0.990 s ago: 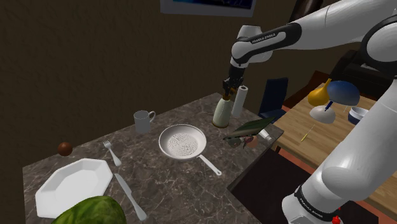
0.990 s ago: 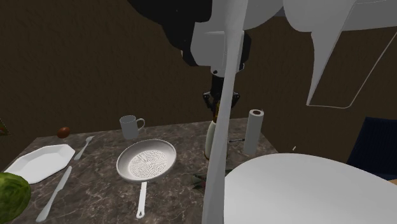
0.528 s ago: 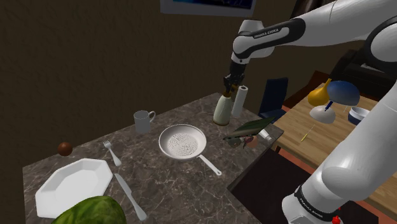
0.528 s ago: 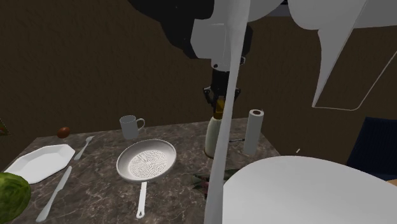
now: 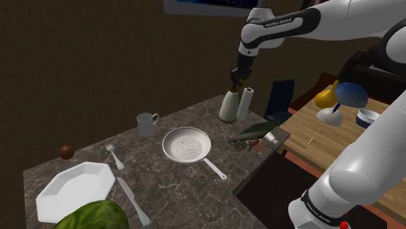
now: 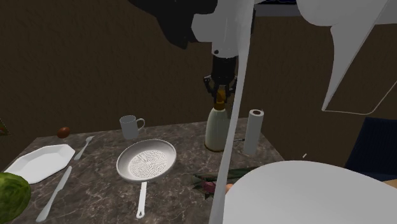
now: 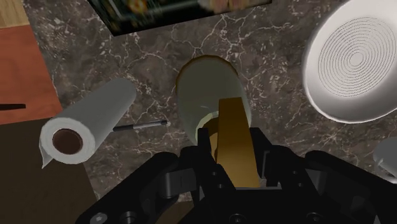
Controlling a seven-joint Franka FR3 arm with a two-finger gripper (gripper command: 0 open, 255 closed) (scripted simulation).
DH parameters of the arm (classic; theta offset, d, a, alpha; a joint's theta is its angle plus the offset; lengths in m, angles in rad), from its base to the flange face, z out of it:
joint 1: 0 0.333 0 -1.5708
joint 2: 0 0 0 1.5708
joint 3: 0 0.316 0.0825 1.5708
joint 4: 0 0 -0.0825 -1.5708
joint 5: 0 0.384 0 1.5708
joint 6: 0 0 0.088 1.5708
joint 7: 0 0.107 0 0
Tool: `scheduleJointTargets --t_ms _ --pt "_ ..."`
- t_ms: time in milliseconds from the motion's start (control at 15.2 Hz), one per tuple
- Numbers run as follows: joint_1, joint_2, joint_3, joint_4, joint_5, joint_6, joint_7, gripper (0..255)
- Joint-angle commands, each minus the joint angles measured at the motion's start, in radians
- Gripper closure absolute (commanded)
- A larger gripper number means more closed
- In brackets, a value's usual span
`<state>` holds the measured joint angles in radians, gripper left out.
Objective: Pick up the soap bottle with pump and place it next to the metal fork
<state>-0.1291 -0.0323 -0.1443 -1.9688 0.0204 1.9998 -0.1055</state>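
**Item:** soap bottle (image 5: 229,107), pale body, amber pump.

**Position:** it hung at the far end of the marbled surface (image 5: 175,185), just beside the paper roll (image 5: 245,103). Its base was judged just clear of the surface.

**Tool** (image 5: 237,77): it was pinched on the pump head, one finger on each side, with the body hanging below.

**Destination:** the fork (image 5: 114,156) lay between the plate (image 5: 71,188) and the strainer pan (image 5: 187,144), well apart from the bottle.

**Handling note:** the hold was high and narrow, so the body was likely to swing. The lift was best carried on straight up until it cleared the mug (image 5: 146,123) and the pan's rim. It could then travel slowly across and come down upright on bare surface beside the fork, not on it.

**Change from a second earlier:** the arm and bottle stood higher, and the bottle's base had left the surface. The roll, pan, mug, fork and plate lay as they had.
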Motion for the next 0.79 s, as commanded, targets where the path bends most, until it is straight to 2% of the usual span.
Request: scheduleJointTargets --t_ms 0,726 --pt "0.000 -0.004 0.001 0.023 -0.001 -0.027 0.002 255" --pt "0.001 -0.014 0.001 0.160 -0.003 -0.173 0.006 255"
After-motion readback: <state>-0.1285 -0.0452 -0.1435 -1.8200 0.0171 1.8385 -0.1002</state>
